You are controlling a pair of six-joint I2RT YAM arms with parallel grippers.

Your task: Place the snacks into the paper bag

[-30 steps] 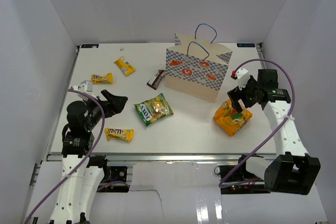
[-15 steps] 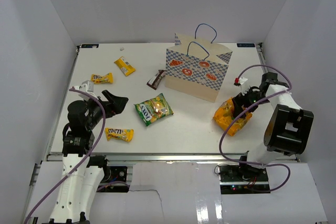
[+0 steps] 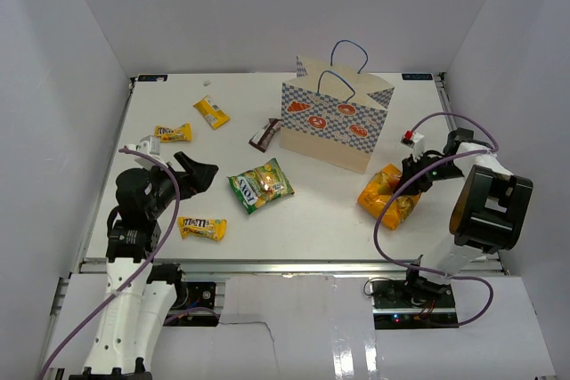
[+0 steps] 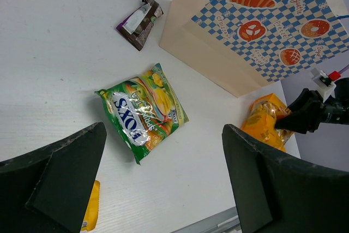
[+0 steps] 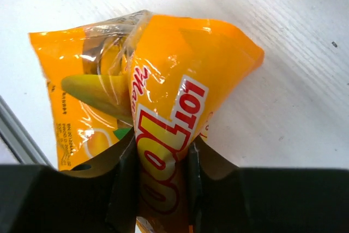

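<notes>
The tan paper bag (image 3: 337, 122) stands upright at the back centre, also seen in the left wrist view (image 4: 256, 31). My right gripper (image 3: 411, 180) is shut on the orange-yellow pouch (image 3: 387, 195), both fingers pinching a fold of it (image 5: 163, 80) low over the table. My left gripper (image 3: 203, 172) hangs open and holds nothing (image 4: 163, 135). Ahead of it lies the green-yellow bag (image 3: 259, 185) (image 4: 143, 110). A dark brown bar wrapper (image 3: 264, 133) (image 4: 139, 16) rests by the bag's left corner. Three yellow candy packs (image 3: 211, 112), (image 3: 173, 133), (image 3: 201, 228) lie on the left.
White walls enclose the table (image 3: 303, 211) on the left, back and right. The metal front rail (image 3: 267, 264) runs along the near edge. The right arm's cable (image 3: 392, 220) loops over the table beside the pouch.
My right gripper has dropped onto the orange-yellow pouch and closed on it, squeezing it into a fold and nudging it slightly left. The left arm has not moved.
</notes>
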